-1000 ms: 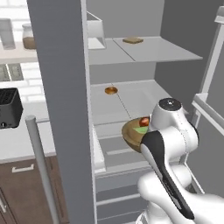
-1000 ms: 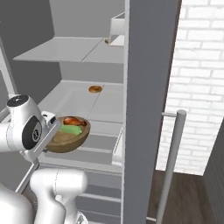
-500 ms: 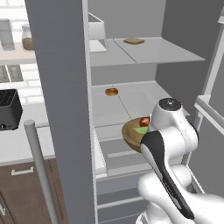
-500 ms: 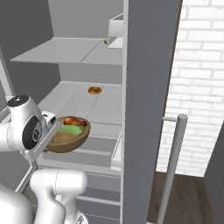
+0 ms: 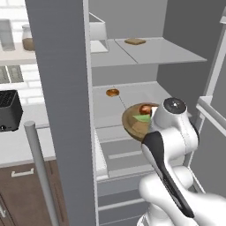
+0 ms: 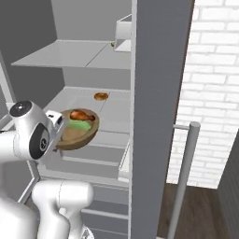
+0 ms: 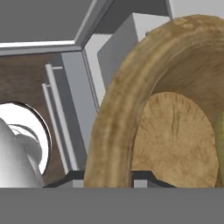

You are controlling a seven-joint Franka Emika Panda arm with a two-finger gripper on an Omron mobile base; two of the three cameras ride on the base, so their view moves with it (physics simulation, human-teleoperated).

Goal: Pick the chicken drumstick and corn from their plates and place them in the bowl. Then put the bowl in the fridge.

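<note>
Claw [image 7: 108, 175]: I see its two dark tips at the bottom of the hand view, pinching the rim of the bowl between them; in both base views the arm's head hides the claw itself.
Bowl [image 6: 77, 133]: wooden, carried in the air in front of the open fridge's middle shelf; I cannot tell whether it is over the shelf's front edge or just short of it. Its near side is cut off by the arm in the left base view [image 5: 134, 126].
Drumstick [image 6: 80, 115]: glossy brown, lying in the bowl at the far side; in the left base view [image 5: 145, 109] only its rounded end shows.
Corn [image 6: 80, 125]: pale green, in the bowl just beside the drumstick; mostly hidden by the arm in the left base view.
Fridge [image 5: 66, 110]: open, its grey door edge crossing the left base view and blocking part of the shelves.
Middle shelf [image 5: 132, 95]: carries a small brown round item [image 5: 112, 92] I cannot identify.
Upper shelf [image 5: 159, 50]: holds a flat brown piece [image 5: 134, 41], too small to name.
Worktop [image 5: 17, 141]: left of the fridge, with a black toaster [image 5: 9, 110], partly cut off.
</note>
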